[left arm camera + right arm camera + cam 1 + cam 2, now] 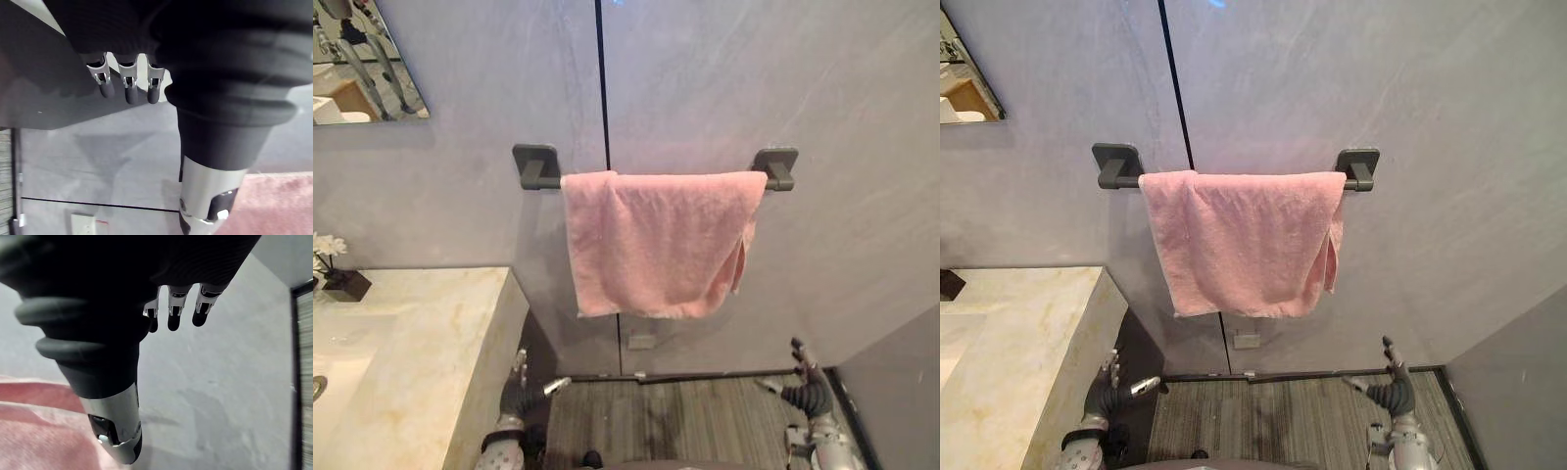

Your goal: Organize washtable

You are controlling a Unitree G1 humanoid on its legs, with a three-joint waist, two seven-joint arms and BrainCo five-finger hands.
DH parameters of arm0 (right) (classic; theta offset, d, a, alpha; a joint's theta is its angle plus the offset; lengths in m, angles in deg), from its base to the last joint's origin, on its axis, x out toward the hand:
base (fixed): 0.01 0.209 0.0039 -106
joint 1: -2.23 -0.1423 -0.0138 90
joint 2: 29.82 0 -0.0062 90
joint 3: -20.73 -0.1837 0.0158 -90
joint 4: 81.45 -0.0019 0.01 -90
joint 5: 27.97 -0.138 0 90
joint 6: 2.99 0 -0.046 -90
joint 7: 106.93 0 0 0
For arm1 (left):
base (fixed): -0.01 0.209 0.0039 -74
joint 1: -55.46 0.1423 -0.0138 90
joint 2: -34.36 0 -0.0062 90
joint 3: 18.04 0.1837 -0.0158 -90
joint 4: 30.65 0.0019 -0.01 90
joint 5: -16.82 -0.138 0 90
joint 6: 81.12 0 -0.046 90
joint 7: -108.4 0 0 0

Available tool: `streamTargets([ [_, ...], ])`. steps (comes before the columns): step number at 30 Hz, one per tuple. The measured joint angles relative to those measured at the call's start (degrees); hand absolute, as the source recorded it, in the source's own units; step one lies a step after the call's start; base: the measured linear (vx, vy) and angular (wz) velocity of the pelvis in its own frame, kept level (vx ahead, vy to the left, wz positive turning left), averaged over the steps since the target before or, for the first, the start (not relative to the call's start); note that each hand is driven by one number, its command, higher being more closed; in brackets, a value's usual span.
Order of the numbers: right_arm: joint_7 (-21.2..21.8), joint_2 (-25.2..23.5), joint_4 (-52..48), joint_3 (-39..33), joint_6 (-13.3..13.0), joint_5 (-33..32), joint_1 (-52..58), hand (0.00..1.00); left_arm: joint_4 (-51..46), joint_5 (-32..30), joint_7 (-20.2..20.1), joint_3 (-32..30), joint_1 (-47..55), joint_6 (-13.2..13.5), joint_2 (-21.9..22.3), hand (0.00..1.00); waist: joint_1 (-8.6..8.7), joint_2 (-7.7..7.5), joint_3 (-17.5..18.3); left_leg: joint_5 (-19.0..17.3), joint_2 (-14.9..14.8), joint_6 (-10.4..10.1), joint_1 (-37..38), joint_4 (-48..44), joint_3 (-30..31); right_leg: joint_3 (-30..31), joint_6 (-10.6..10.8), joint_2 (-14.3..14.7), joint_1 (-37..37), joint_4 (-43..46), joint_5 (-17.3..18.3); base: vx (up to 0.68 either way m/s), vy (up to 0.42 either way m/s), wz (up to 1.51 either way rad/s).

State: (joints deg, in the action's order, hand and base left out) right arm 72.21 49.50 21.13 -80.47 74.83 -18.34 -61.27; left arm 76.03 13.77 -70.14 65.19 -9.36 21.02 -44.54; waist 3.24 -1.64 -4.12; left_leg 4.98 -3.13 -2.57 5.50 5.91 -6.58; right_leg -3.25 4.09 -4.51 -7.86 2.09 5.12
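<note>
A pink towel [656, 240] hangs over the dark towel bar [536, 168] on the grey wall, at centre. Below it are the left hand [517, 394] at 7 o'clock and the right hand [806, 392] at 5 o'clock. Both have loosely straight fingers and are empty. The marble worktop [411, 343] lies at 8 o'clock.

Mirror [362, 69] cropped, bar [544, 182] partly under towel [656, 240], perhaps cropped drain [317, 388]

Marble counter [431, 333], flower pot [347, 285] at back

Head stereo pair faces wall [754, 78], towel [656, 240]; wrist cameras, close up, share both.
</note>
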Motion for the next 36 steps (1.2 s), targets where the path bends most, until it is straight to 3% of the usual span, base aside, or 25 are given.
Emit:
streamTargets([
  [12,-0.1,2.0,11.9,4.0,1.6,2.2,-1.7,0.00,8.3,-2.1,0.6,-0.6,0.8,-0.7,0.0,0.00,-2.66,1.24,0.3,-1.2,-0.5,-0.2,1.1,-0.7,-3.1,2.1,-0.1,-0.2,2.8,5.5,2.7,0.00,-0.007,-0.10],
  [15,-0.2,1.8,11.9,5.7,1.9,2.3,-3.9,0.00,8.2,-2.1,1.5,-0.5,-1.8,-0.7,-0.7,0.00,-2.98,-0.09,-1.3,-4.4,-1.3,-0.6,-5.5,-9.9,-3.2,2.8,-0.4,-0.3,7.9,12.3,4.3,-0.04,-0.052,-0.08],
  [16,-0.2,1.8,11.9,5.6,2.2,2.3,-5.3,0.00,8.0,-2.1,1.9,-0.3,-3.8,-0.7,-0.7,0.00,-3.53,-0.12,-2.4,-7.1,-3.1,-0.2,-11.3,-17.2,-2.1,3.3,0.2,0.6,10.6,15.2,4.8,-0.09,-0.068,0.02],
  [17,-0.3,1.8,11.9,5.7,2.5,2.2,-5.8,0.00,7.9,-2.1,2.2,-0.2,-4.8,-0.7,-0.6,0.00,-4.04,0.37,-2.5,-7.6,-4.3,-0.2,-13.2,-19.1,-1.6,3.7,0.5,1.4,12.1,17.6,5.6,-0.07,-0.060,0.13],
  [18,-0.3,1.7,11.9,6.3,2.5,2.2,-6.2,0.00,7.4,-2.1,2.5,-0.2,-5.5,-0.7,-1.0,0.00,-4.06,0.37,-3.3,-7.9,-4.5,0.2,-14.6,-20.2,-0.9,4.3,0.8,1.4,14.6,25.6,8.0,-0.05,-0.081,0.39],
  [19,-0.3,1.7,11.9,7.0,2.5,2.2,-6.0,0.00,7.2,-2.1,2.6,0.1,-6.4,-0.7,-1.2,0.00,-4.03,-0.53,-3.4,-7.9,-4.1,0.2,-15.9,-21.5,0.8,5.2,1.6,0.7,15.6,34.1,10.4,0.00,-0.157,0.87],
  [20,-0.3,1.7,11.9,8.0,2.5,2.1,-5.1,0.00,6.6,-2.1,2.9,0.4,-6.8,-0.7,-1.4,0.00,-4.12,-1.45,-2.8,-7.6,-3.8,-0.5,-18.5,-24.0,3.7,7.3,4.1,0.0,14.6,40.4,11.9,-0.05,-0.259,0.93],
  [21,-0.3,1.7,11.8,8.6,2.5,2.1,-5.0,0.00,6.2,-2.1,3.2,0.4,-6.7,-0.6,-1.5,0.00,-4.37,-1.86,-2.6,-7.3,-3.8,-0.8,-20.0,-25.3,4.9,8.8,4.9,-0.3,13.5,41.9,12.4,-0.06,-0.272,0.87],
  [22,-0.3,1.7,11.5,9.2,2.5,2.0,-5.4,0.00,6.4,-2.1,3.8,0.4,-6.7,-0.7,-1.3,0.00,-5.78,-2.26,-2.6,-6.5,-3.8,-2.0,-22.5,-27.1,5.7,11.0,6.1,-1.0,10.7,39.4,14.1,-0.16,-0.325,0.54],
  [24,-0.5,2.0,11.8,9.2,2.6,1.6,-6.8,0.00,6.4,-2.0,4.5,0.1,-6.6,-0.7,-0.7,0.00,-6.62,-2.38,-3.2,-4.1,-4.2,-2.9,-23.8,-26.5,6.5,11.2,2.2,0.3,7.5,32.3,18.6,-0.24,-0.327,0.41],
  [26,-1.8,3.1,11.8,9.2,2.3,0.6,-8.0,0.00,6.2,-2.0,5.2,1.1,-6.1,-0.7,1.5,0.00,-7.92,0.02,-3.3,1.7,-5.4,-3.6,-25.1,-21.8,7.8,7.8,-1.7,2.8,6.7,27.3,22.4,-0.43,-0.392,0.65],
  [27,-2.3,4.7,12.7,9.2,2.3,0.0,-9.3,0.00,6.3,-2.0,5.4,2.4,-6.2,-0.7,2.8,0.00,-6.78,2.30,-5.3,6.4,-6.9,-3.3,-25.1,-16.9,8.8,4.0,-3.8,4.9,7.5,27.9,22.1,-0.51,-0.327,1.40],
  [28,-2.8,5.4,15.1,9.0,2.4,-0.1,-9.9,0.00,6.4,-1.9,5.4,3.1,-6.2,-0.8,3.2,0.00,-5.98,3.33,-5.9,4.2,-8.2,-2.3,-24.7,-13.9,7.6,0.1,-5.7,5.6,7.5,27.8,21.2,-0.42,-0.218,1.48],
  [29,-2.9,5.3,16.4,8.7,2.6,-0.1,-10.3,0.00,6.5,-1.9,5.4,3.4,-6.1,-1.0,3.0,0.00,-5.69,2.98,-6.0,3.0,-8.1,-2.0,-25.1,-14.6,6.6,-1.7,-6.5,5.3,7.5,27.8,20.9,-0.37,-0.183,1.38],
  [30,-2.9,4.5,17.6,8.7,3.0,-0.3,-9.8,0.00,6.4,-1.6,5.4,3.6,-6.1,-1.2,2.4,0.00,-5.54,1.32,-6.4,1.7,-7.3,-1.7,-25.8,-21.1,3.7,-4.9,-7.5,3.3,7.5,27.7,20.3,-0.31,-0.197,1.21],
  [32,-2.9,4.8,17.5,8.8,3.0,-0.6,-9.2,0.00,6.3,-1.6,5.4,3.6,-6.1,-1.2,2.1,0.00,-5.51,0.45,-6.3,-1.6,-7.0,-1.3,-26.1,-31.7,1.0,-7.5,-7.9,1.9,7.9,25.9,18.5,-0.30,-0.164,0.96],
  [33,-2.8,4.8,17.5,8.9,3.1,-0.6,-9.2,0.00,6.2,-1.6,5.6,3.6,-6.1,-1.2,2.0,0.00,-5.49,0.60,-6.2,-5.4,-8.4,-0.9,-24.9,-37.5,-1.4,-8.9,-8.1,1.8,8.3,23.7,16.6,-0.22,-0.062,0.57],
  [36,-2.7,4.0,18.8,8.7,3.1,-0.6,-9.9,0.00,7.1,-1.5,6.0,3.6,-6.3,-1.1,2.0,0.00,-4.61,1.13,-5.8,-12.1,-11.8,-0.7,-15.7,-40.0,-5.5,-12.5,-8.4,1.8,8.2,17.6,11.3,-0.16,0.020,0.60],
])
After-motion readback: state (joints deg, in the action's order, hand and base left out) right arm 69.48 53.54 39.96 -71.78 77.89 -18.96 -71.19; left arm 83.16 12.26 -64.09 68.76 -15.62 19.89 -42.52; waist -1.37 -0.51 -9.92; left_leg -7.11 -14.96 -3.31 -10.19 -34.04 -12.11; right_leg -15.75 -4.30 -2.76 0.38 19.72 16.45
